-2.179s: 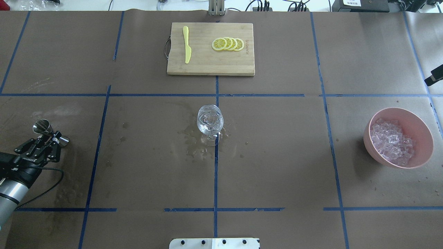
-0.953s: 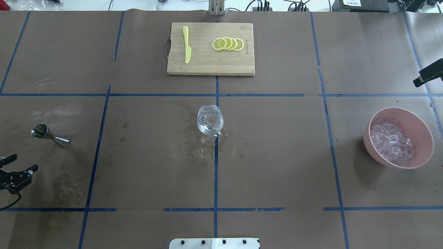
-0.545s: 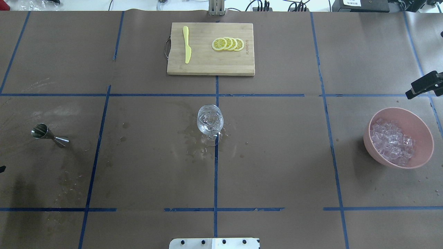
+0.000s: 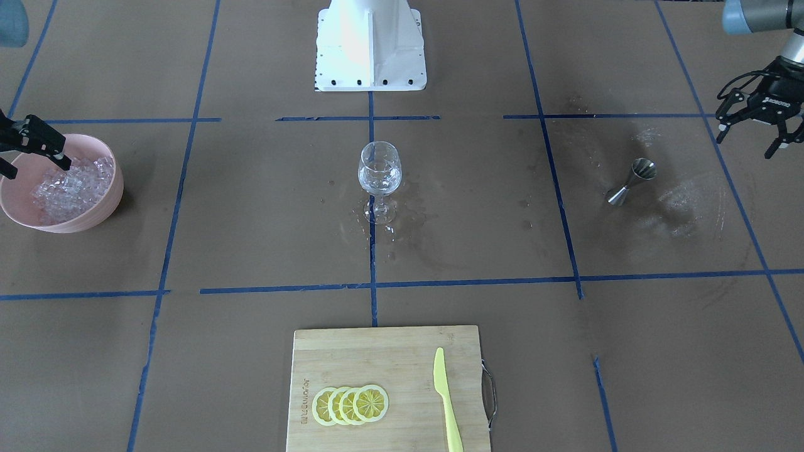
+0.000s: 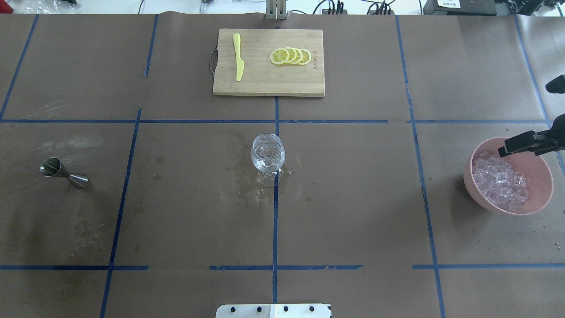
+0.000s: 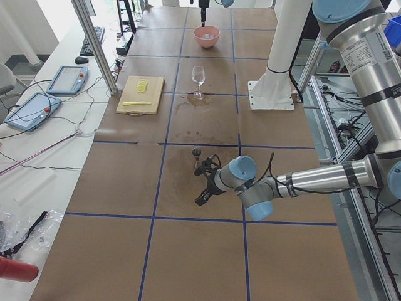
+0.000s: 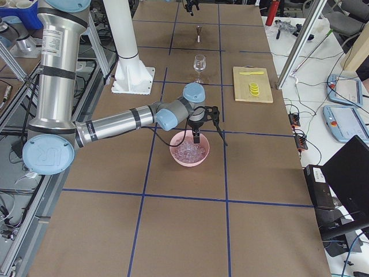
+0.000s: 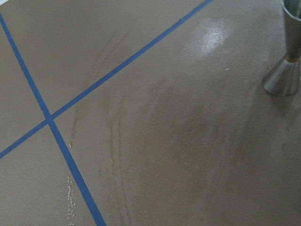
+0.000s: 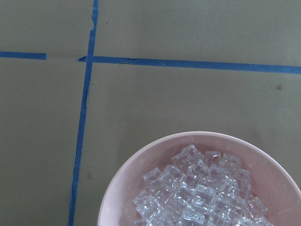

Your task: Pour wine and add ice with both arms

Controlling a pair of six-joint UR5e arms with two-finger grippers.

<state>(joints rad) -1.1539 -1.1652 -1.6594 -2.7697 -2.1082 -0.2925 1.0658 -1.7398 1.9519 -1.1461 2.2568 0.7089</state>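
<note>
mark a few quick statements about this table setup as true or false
The left gripper holds the small steel double-cone jigger. False: the jigger stands alone, apart from the open, empty jaws.
The clear stemmed wine glass stands upright on a blue tape line. True.
The yellow lemon slices lie in the pink round bowl. False: they lie on the wooden cutting board; the bowl holds clear ice chunks.
The right gripper hovers over the pink bowl, jaws open. True.
</note>
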